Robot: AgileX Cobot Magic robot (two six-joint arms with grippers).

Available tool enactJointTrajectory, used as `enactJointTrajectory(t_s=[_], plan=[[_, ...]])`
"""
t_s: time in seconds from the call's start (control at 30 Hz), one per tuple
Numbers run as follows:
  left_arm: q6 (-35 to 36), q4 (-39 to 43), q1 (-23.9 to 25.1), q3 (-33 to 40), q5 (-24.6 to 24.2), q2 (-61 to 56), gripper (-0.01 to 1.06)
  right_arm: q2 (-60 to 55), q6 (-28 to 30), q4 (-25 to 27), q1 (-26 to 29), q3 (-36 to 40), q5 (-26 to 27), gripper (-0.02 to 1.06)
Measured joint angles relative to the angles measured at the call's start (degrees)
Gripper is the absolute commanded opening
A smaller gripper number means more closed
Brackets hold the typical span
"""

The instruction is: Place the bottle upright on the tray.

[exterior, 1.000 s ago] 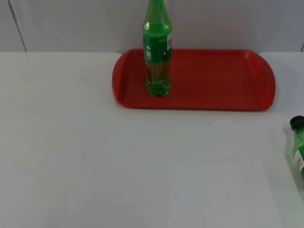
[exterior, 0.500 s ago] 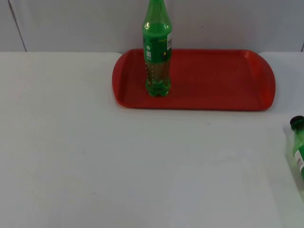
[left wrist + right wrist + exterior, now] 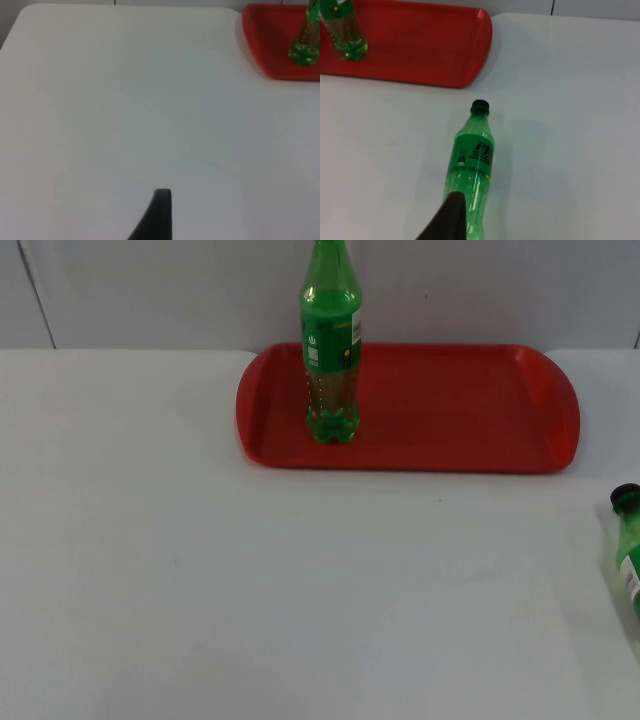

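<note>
A green bottle [image 3: 331, 350] with a green label stands upright on the left part of the red tray [image 3: 460, 410] at the back of the table. A second green bottle [image 3: 628, 540] with a black cap lies on its side on the white table at the right edge, cap pointing toward the tray. In the right wrist view this lying bottle [image 3: 472, 165] sits just beyond my right gripper [image 3: 455, 207], which hovers over its base end. My left gripper [image 3: 162, 200] waits over bare table, well to the left of the tray [image 3: 272, 45].
The grey partition wall [image 3: 150, 290] runs right behind the tray. Bare white table [image 3: 250, 590] stretches across the front and left. The right part of the tray [image 3: 420, 50] holds nothing.
</note>
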State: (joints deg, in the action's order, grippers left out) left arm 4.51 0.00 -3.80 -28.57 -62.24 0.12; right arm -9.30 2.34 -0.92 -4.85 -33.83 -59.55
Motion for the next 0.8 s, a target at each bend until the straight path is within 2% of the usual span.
enactJointTrajectory(t_s=[0.53, 0.8], plan=[[0.0, 0.0, 0.0, 0.0, 0.0, 0.0, 0.85, -27.72, -1.68, 1.49, 0.0, -12.03, 1.92, 1.04], [0.0, 0.0, 0.0, 0.0, 0.0, 0.0, 0.85, -41.71, -1.92, 3.83, 0.0, -18.48, 1.92, 1.04]])
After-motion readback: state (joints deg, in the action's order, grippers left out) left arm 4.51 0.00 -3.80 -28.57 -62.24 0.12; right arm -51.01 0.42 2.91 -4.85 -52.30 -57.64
